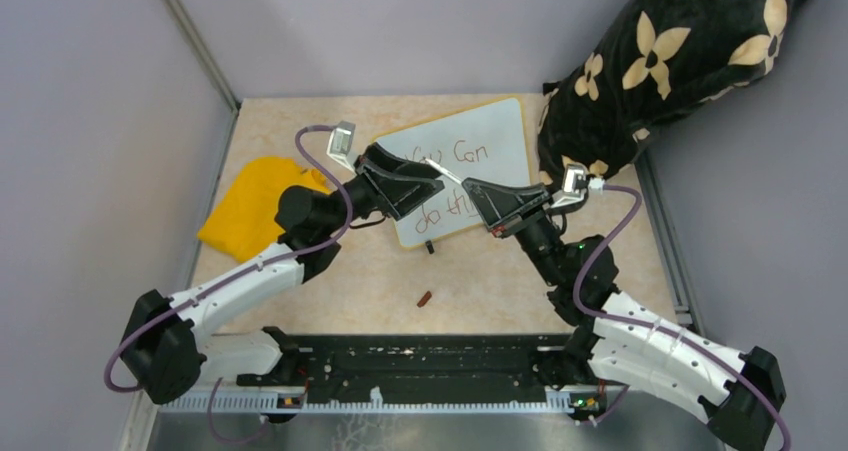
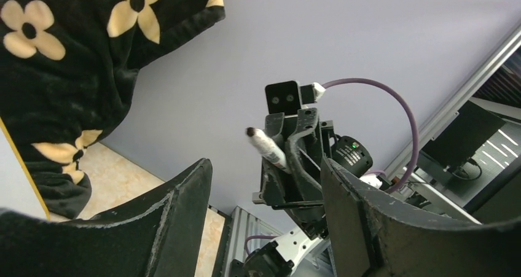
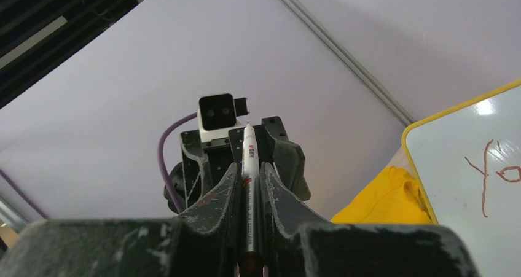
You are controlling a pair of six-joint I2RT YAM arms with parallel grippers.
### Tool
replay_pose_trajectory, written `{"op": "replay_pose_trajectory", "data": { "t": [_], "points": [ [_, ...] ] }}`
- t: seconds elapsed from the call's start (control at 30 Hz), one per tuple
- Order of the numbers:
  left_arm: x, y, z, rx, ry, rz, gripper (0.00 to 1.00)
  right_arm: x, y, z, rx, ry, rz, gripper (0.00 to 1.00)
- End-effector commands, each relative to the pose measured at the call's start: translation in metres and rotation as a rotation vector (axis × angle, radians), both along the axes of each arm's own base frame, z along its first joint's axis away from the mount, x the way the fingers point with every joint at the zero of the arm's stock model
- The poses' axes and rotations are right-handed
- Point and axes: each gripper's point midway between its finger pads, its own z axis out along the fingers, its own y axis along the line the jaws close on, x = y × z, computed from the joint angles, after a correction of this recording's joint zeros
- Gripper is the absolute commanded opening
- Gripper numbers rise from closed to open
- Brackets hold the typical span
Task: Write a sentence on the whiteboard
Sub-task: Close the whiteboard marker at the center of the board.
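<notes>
The whiteboard [image 1: 497,131] lies flat at the table's middle back. The sentence [image 1: 468,154] reads "You Can" above "do this"; the grippers hide part of both lines. My right gripper [image 1: 468,187] is shut on a white marker [image 1: 447,174] and holds it above the board, its tip toward the left gripper. In the right wrist view the marker [image 3: 247,160] sits between the shut fingers [image 3: 218,194]. My left gripper [image 1: 437,177] is open and faces the right one; in the left wrist view the marker [image 2: 268,148] shows between its spread fingers [image 2: 184,209].
A yellow cloth [image 1: 255,206] lies left of the board. A black pillow with cream flowers [image 1: 680,61] leans at the back right, next to the board's right edge. A small reddish-brown cap [image 1: 425,297] lies on the table in front of the board. Walls close in both sides.
</notes>
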Motion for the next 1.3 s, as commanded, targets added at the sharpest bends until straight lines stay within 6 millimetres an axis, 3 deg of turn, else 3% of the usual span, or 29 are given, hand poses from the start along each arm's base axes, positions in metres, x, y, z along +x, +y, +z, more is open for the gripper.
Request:
{"op": "replay_pose_trajectory", "data": {
  "t": [0.0, 0.3, 0.43, 0.57, 0.7, 0.8, 0.9, 0.97, 1.1, 1.27],
  "points": [
    [0.0, 0.002, 0.021, -0.056, -0.015, 0.012, 0.7, -0.018, -0.006, 0.043, 0.09, -0.089, 0.044, 0.0],
    [-0.001, 0.002, 0.031, -0.078, -0.044, 0.012, 0.58, -0.019, 0.0, 0.038, 0.079, -0.086, 0.069, 0.0],
    [0.0, 0.002, 0.032, -0.081, -0.046, 0.011, 0.43, -0.019, 0.002, 0.035, 0.082, -0.082, 0.08, 0.0],
    [-0.002, 0.002, 0.03, -0.086, -0.042, 0.002, 0.36, -0.02, 0.003, 0.034, 0.078, -0.08, 0.085, 0.0],
    [-0.003, 0.004, 0.031, -0.096, -0.061, 0.007, 0.04, -0.021, 0.004, 0.032, 0.072, -0.082, 0.091, 0.0],
    [-0.004, 0.008, 0.03, -0.096, -0.07, 0.029, 0.0, -0.025, 0.007, 0.031, 0.016, -0.107, 0.098, 0.0],
    [-0.002, 0.015, 0.026, -0.089, -0.068, 0.074, 0.0, -0.025, 0.01, 0.024, -0.139, -0.085, 0.078, 0.35],
    [-0.005, 0.021, 0.025, -0.058, -0.085, 0.101, 0.0, -0.024, 0.008, 0.016, -0.259, -0.074, 0.052, 0.5],
    [-0.013, 0.018, 0.005, 0.15, -0.149, 0.104, 0.0, -0.034, 0.004, 0.0, -0.465, -0.101, 0.06, 0.56],
    [-0.044, 0.017, -0.014, 0.35, -0.297, -0.021, 0.0, -0.046, 0.01, -0.018, -0.673, -0.13, 0.138, 0.54]
  ]
}}
